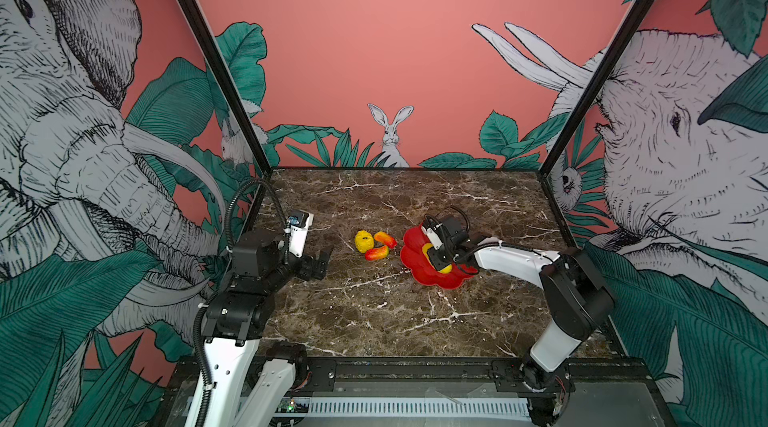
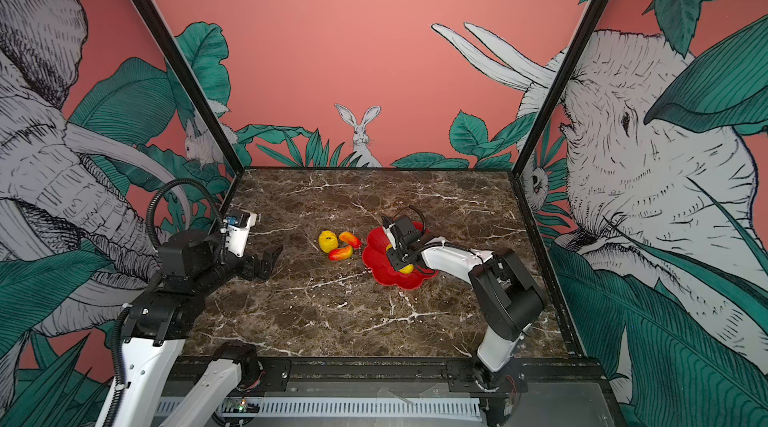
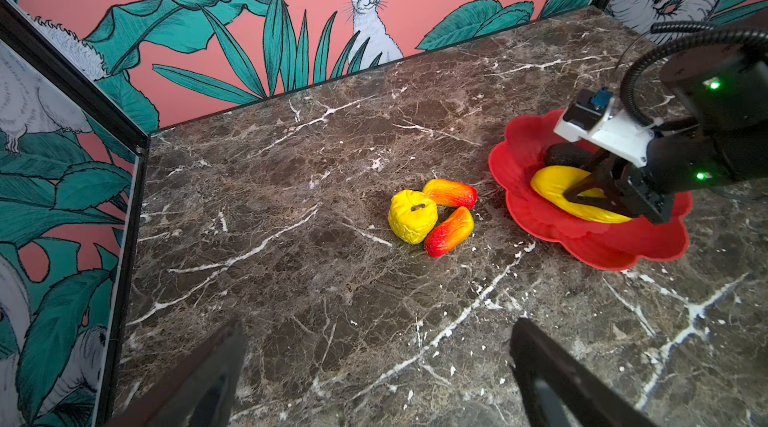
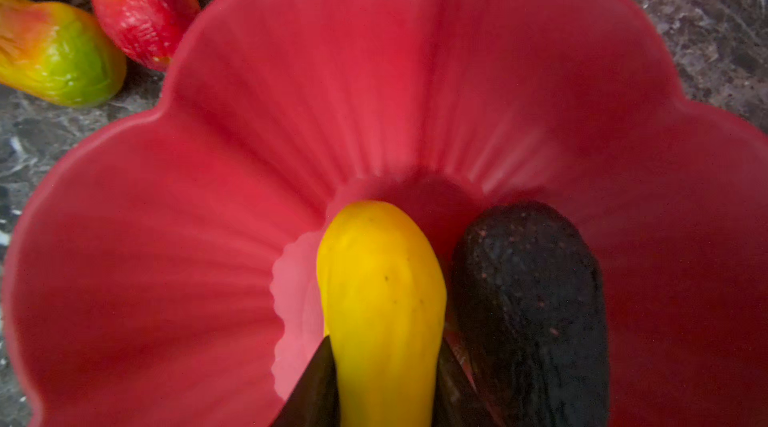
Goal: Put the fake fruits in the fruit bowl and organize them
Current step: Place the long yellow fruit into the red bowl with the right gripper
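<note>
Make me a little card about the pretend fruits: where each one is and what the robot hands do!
in fruit bowl: smooth yellow fruit, blackish fruit, side by side
on table: bumpy yellow fruit, two red-orange fruits, clustered beside the bowl
right gripper: closed on the smooth yellow fruit inside the bowl
left gripper: open, empty, apart from the fruits

**Yellow fruit held in the bowl's centre**

The right gripper (image 4: 384,366) sets its dark fingertips (image 4: 318,387) against both sides of the smooth yellow fruit (image 4: 380,279). That fruit lies in the fruit bowl (image 4: 187,238), touching the blackish oval fruit (image 4: 528,300). One red-orange fruit (image 4: 141,1) lies just outside the rim on the marble tabletop (image 4: 715,9), with a second red-orange fruit (image 4: 58,59) beside it.
</note>
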Action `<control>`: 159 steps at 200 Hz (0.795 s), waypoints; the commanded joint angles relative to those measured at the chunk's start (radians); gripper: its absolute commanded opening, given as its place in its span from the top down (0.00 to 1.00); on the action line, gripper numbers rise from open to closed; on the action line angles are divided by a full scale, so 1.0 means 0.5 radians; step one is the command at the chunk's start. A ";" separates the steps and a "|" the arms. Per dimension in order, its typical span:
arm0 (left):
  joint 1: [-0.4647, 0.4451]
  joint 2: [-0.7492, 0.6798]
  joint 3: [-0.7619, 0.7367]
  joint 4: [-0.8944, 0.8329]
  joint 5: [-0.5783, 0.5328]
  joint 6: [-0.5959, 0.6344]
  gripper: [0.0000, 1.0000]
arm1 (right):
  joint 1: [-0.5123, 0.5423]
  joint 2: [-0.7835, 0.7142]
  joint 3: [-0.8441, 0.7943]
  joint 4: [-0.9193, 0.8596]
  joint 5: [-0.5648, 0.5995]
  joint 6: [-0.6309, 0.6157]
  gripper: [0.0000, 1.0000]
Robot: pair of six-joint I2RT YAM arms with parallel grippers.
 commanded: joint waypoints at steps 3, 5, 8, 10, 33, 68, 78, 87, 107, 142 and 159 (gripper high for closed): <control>-0.007 0.002 -0.029 0.049 -0.009 0.012 0.00 | -0.008 0.035 0.066 0.047 0.129 0.017 0.63; -0.007 0.002 -0.029 0.049 -0.011 0.012 0.00 | -0.009 0.036 0.066 0.048 0.135 0.015 0.63; -0.007 0.001 -0.029 0.049 -0.012 0.014 0.00 | -0.009 0.040 0.069 0.048 0.142 0.014 0.63; -0.007 0.001 -0.029 0.049 -0.012 0.012 0.00 | -0.009 0.040 0.072 0.051 0.148 0.012 0.63; -0.008 0.009 -0.032 0.056 -0.013 0.015 0.00 | -0.009 0.051 0.089 0.044 0.190 -0.010 0.63; -0.007 0.018 -0.020 0.056 -0.006 0.015 0.00 | -0.008 0.071 0.130 0.004 0.258 -0.047 0.55; -0.007 0.018 -0.014 0.053 -0.005 0.015 0.00 | -0.010 0.071 0.139 -0.009 0.267 -0.059 0.51; -0.007 0.015 -0.012 0.050 -0.006 0.016 0.00 | -0.010 0.062 0.148 -0.019 0.272 -0.067 0.48; -0.006 0.012 -0.011 0.043 -0.009 0.017 0.00 | -0.008 0.028 0.170 -0.053 0.280 -0.091 0.43; -0.008 0.008 -0.005 0.034 -0.012 0.022 0.00 | 0.021 -0.164 0.206 -0.121 0.128 -0.179 0.37; -0.007 0.010 0.000 0.028 -0.017 0.025 0.00 | 0.072 -0.278 0.238 -0.142 0.023 -0.243 0.33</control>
